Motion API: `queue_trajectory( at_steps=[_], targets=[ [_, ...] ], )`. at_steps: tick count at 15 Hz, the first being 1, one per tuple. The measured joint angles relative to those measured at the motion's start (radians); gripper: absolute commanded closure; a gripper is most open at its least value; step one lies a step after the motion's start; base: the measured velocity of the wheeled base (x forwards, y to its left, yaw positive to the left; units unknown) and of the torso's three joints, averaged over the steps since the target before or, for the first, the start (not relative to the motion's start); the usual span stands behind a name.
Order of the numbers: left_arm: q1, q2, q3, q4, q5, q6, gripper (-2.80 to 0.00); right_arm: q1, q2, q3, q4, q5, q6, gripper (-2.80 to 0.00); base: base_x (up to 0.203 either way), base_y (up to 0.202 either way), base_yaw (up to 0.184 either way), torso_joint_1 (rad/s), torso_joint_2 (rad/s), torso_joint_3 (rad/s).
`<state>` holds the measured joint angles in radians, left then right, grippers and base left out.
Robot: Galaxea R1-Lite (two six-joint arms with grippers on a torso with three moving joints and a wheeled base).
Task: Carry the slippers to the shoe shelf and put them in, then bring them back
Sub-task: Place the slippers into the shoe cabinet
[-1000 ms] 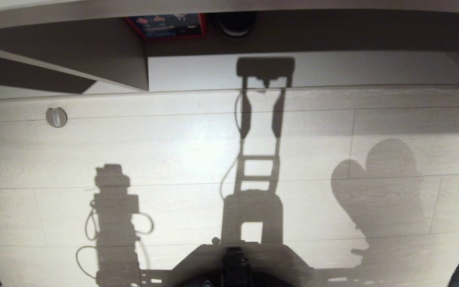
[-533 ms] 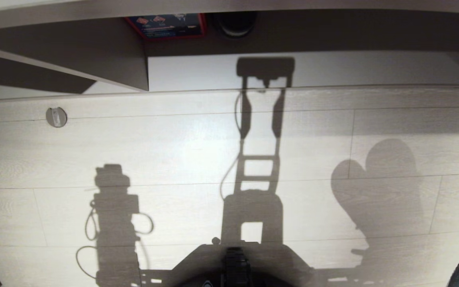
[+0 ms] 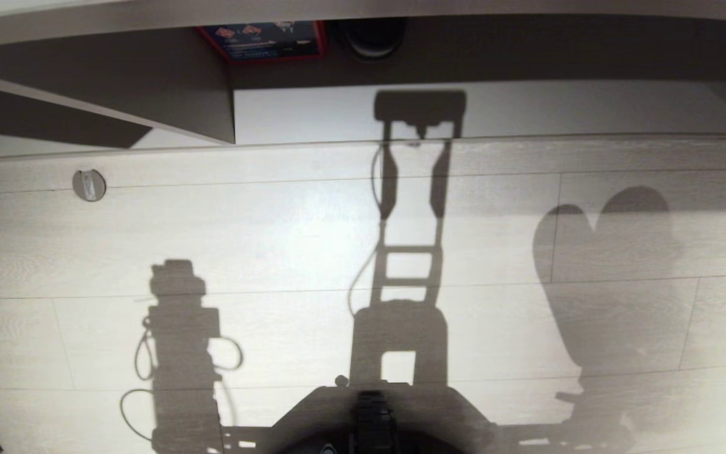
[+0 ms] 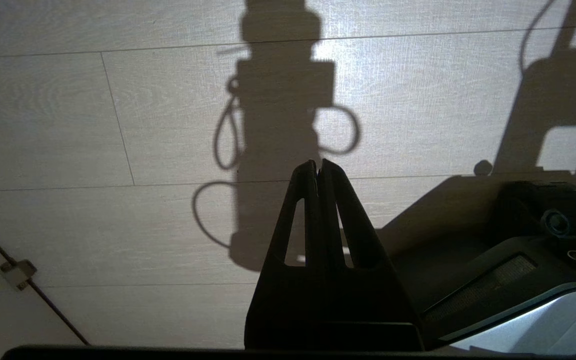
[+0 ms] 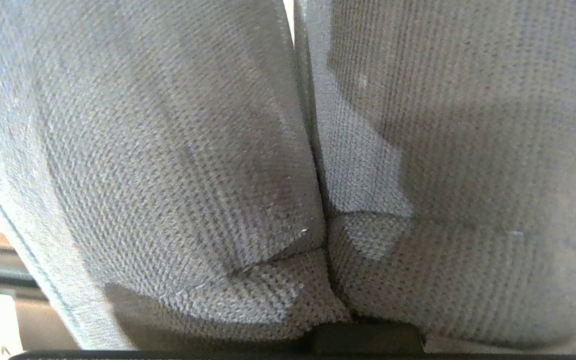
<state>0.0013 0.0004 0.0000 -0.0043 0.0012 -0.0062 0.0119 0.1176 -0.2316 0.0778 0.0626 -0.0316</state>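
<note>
The slippers [image 5: 178, 150] are grey woven fabric and fill the right wrist view, two of them pressed side by side along a seam. My right gripper is shut on them; its fingers are hidden under the fabric and only its black base [image 5: 368, 337] shows. In the head view neither it nor the slippers appear, only their shadow [image 3: 609, 265] on the floor at right. The shoe shelf [image 3: 312, 113] runs across the far edge, with a pale base board and a divider panel [image 3: 212, 107]. My left gripper [image 4: 318, 167] hangs shut and empty over the floor.
A red-edged blue box [image 3: 262, 39] and a dark round object [image 3: 372, 34] sit at the back of the shelf. A round metal floor cap [image 3: 89, 185] lies at far left. My base [image 3: 372, 419] is at the near edge. Light wood floor lies between.
The slippers' shadow has slid farther from me, toward the shelf. The dark part of the right arm at the lower right corner has left the head view. The left arm is still.
</note>
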Motion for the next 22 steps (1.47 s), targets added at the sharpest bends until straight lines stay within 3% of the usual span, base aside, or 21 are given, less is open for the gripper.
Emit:
queue_trajectory(
  at_steps=[4, 9, 15, 22],
  targets=[
    [0.000, 0.000, 0.000, 0.000, 0.000, 0.000, 0.00, 0.000, 0.197, -0.022, -0.133, -0.005, 0.006, 0.00, 0.000, 0.000, 0.000, 0.000, 0.00, 0.000],
    [0.000, 0.000, 0.000, 0.000, 0.000, 0.000, 0.00, -0.001, 0.463, 0.045, -0.368, -0.005, 0.011, 0.00, 0.000, 0.000, 0.000, 0.000, 0.00, 0.000],
    [0.000, 0.000, 0.000, 0.000, 0.000, 0.000, 0.00, 0.010, 0.658, 0.068, -0.442, -0.003, 0.009, 0.00, 0.000, 0.000, 0.000, 0.000, 0.00, 0.000],
    [0.000, 0.000, 0.000, 0.000, 0.000, -0.001, 0.00, 0.011, 0.993, 0.062, -0.810, -0.003, -0.010, 0.00, 0.000, 0.000, 0.000, 0.000, 0.00, 0.000]
  ],
)
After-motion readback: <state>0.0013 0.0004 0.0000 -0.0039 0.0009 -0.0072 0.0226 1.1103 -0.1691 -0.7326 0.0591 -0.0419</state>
